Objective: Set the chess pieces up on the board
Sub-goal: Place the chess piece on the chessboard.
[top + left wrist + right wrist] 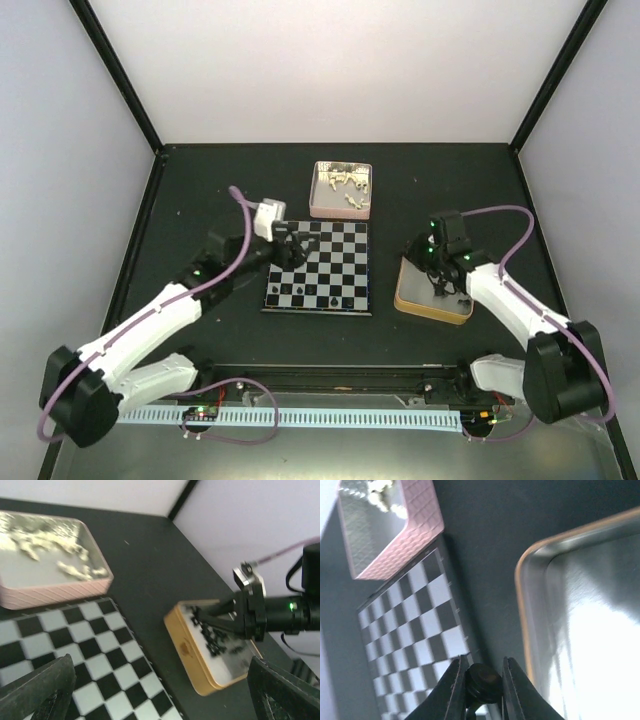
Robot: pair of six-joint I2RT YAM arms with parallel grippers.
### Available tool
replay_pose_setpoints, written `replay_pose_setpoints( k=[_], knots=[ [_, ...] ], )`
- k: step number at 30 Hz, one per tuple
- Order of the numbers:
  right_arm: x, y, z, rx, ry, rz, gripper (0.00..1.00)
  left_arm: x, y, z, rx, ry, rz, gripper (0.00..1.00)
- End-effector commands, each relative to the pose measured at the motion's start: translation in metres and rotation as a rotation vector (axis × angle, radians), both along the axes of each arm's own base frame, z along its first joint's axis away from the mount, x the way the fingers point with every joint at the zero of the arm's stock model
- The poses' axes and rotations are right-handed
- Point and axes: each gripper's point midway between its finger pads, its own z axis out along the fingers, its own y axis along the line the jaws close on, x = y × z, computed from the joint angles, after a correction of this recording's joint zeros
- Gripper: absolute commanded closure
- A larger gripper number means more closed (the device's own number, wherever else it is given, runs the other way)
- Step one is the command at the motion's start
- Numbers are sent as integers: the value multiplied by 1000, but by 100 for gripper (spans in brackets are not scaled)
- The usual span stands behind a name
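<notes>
The board (pixel 330 255) lies in the middle of the table, with a few black chess pieces (pixel 300 291) on its near row. My right gripper (pixel 482 680) is shut on a glossy black chess piece (pixel 489 684), seen from its round base. It hangs over the left rim of the gold tin (pixel 524 585), where my right gripper (pixel 442 288) shows from above. More black pieces (pixel 214 641) lie in that tin (pixel 186 650). My left gripper (pixel 297 242) hovers over the board's far left corner. Its fingers (pixel 42 690) stand wide open with nothing between them.
A pink tin (pixel 341 208) holding several cream-white pieces (pixel 345 183) stands just beyond the board's far edge. The gold tin (pixel 412 301) sits right of the board. Dark posts and pale walls close in the table on three sides.
</notes>
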Motion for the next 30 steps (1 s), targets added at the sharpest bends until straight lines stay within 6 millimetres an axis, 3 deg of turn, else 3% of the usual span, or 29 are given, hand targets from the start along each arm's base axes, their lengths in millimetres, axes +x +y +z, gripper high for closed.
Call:
replay_pose_setpoints(
  k=[1, 9, 13, 21, 30],
  knots=[
    [-11, 38, 32, 357, -7, 3, 92, -12, -47, 9, -49, -71, -88, 5],
    [-37, 66, 57, 706, 83, 0, 92, -37, -112, -11, -27, -128, -208, 16],
    [-49, 72, 63, 826, 134, -6, 92, -38, -122, -12, 2, -196, -175, 22],
    [-64, 78, 72, 933, 192, 4, 90, -44, -149, -23, 82, -336, -279, 44],
    [-65, 81, 78, 942, 196, 25, 89, -61, -167, -16, 102, -474, -418, 48]
  ],
)
